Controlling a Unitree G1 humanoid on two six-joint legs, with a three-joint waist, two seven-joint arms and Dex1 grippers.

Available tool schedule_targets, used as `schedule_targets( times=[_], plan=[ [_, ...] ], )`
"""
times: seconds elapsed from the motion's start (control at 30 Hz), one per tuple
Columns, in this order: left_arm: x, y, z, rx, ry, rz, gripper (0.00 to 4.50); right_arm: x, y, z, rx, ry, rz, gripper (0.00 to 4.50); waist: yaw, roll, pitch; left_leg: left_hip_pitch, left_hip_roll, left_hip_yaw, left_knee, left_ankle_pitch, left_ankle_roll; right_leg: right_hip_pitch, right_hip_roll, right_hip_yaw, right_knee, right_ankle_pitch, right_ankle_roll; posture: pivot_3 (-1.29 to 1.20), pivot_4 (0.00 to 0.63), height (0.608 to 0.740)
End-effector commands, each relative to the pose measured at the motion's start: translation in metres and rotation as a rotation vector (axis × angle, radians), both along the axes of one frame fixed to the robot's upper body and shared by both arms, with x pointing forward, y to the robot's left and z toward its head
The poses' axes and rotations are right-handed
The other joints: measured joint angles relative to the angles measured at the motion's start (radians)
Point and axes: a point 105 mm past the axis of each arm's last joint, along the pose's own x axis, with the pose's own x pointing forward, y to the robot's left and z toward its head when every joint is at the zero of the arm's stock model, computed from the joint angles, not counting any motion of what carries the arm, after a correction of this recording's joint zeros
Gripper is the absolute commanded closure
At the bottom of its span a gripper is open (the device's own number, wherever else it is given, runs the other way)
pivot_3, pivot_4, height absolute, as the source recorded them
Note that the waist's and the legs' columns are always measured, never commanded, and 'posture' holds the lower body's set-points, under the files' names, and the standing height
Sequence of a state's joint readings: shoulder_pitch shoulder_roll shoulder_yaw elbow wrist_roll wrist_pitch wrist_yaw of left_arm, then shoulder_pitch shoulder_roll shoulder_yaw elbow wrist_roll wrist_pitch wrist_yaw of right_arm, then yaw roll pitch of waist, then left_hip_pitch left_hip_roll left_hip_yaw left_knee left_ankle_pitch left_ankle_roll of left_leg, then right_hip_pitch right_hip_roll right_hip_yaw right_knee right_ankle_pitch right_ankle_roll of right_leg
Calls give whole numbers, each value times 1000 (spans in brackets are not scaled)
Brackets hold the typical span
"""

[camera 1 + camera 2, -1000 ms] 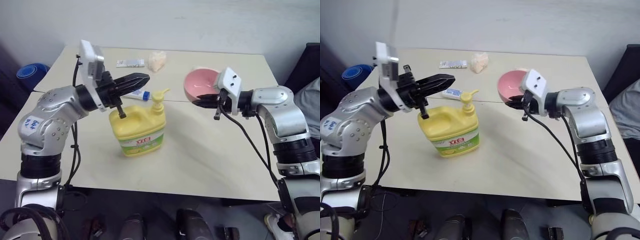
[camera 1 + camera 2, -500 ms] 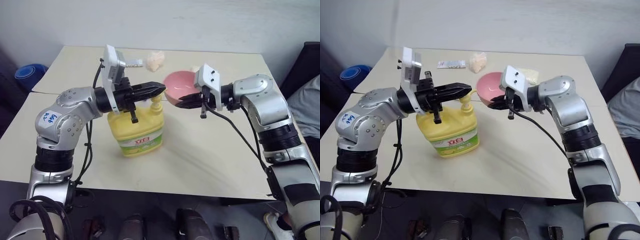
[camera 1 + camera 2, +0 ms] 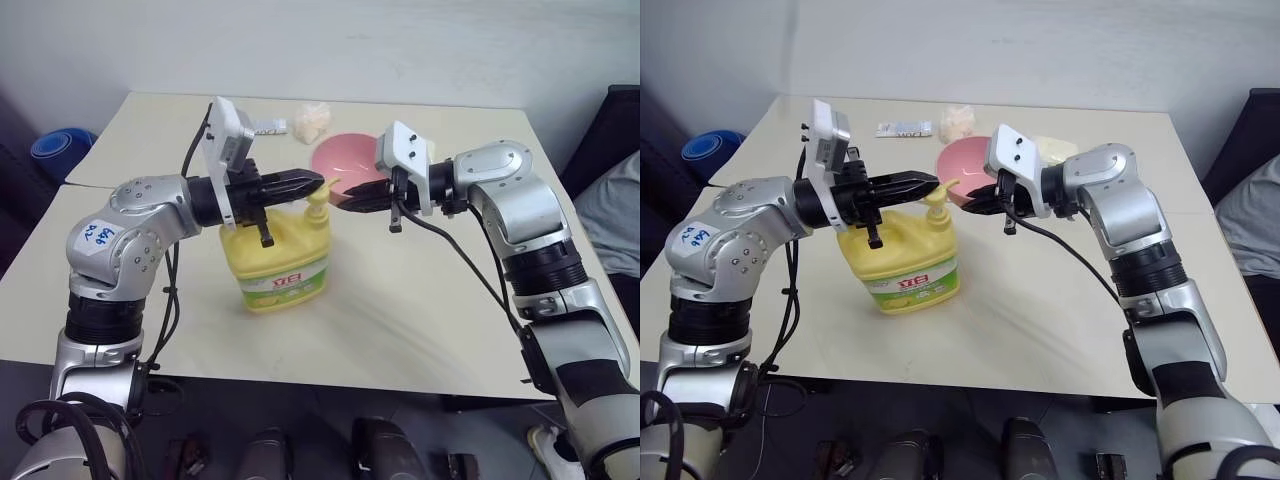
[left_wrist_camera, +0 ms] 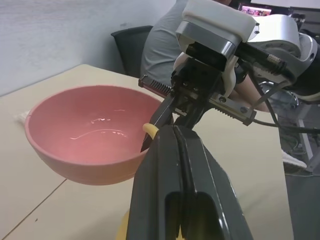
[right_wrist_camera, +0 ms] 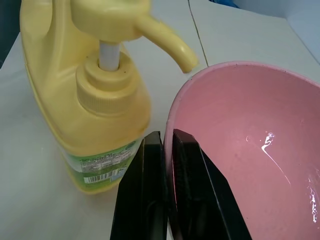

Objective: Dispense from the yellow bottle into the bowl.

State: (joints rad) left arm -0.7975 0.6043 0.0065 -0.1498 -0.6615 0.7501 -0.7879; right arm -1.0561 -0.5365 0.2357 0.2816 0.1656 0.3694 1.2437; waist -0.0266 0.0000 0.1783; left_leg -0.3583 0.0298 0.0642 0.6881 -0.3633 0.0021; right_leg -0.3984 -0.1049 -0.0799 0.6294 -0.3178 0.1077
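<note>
Near centre of table [image 3: 420, 320]: yellow bottle [image 3: 275, 262] upright, label facing near edge. Just above its pump top, left gripper [image 3: 312, 182], fingers pressed together on nothing, brought in from the left and lowered over the past second. Just beyond, right gripper [image 3: 345, 200] pinching rim of pink bowl [image 3: 340, 158], carried leftward from the far right until rim sits beside the spout. Probably set for pressing the pump. Farther back, small tube [image 3: 262, 127] and crumpled wrapper [image 3: 312, 120].
</note>
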Motion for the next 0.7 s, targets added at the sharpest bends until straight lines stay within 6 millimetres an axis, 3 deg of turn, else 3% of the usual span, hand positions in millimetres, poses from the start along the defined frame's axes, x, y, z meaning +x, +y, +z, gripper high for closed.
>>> schedule_targets(
  times=[0.03, 0.4, 0.7],
  plan=[
    [2, -7, -23, 72, 59, -5, 4474, -6, 6, 19, 9, -69, 35, 4500, 0, 0, 0, 0, 0, 0, 0, 0, 0, 0, 0, 0, 0, 0, 0, 0, 150, 740],
    [6, -6, -31, 127, 82, 13, 4474, -11, -4, 15, -21, -55, 29, 4500, 2, 0, 0, 0, 0, -1, 2, 0, 0, 2, 0, 0, 0, 0, 0, 0, 150, 740],
    [-2, -3, -3, 92, 55, -20, 4474, -14, -4, 15, -19, -55, 32, 4500, 1, 0, 0, 0, 0, -1, 2, 0, 0, 2, 0, 0, 0, 0, 1, 0, 150, 740]
  ],
)
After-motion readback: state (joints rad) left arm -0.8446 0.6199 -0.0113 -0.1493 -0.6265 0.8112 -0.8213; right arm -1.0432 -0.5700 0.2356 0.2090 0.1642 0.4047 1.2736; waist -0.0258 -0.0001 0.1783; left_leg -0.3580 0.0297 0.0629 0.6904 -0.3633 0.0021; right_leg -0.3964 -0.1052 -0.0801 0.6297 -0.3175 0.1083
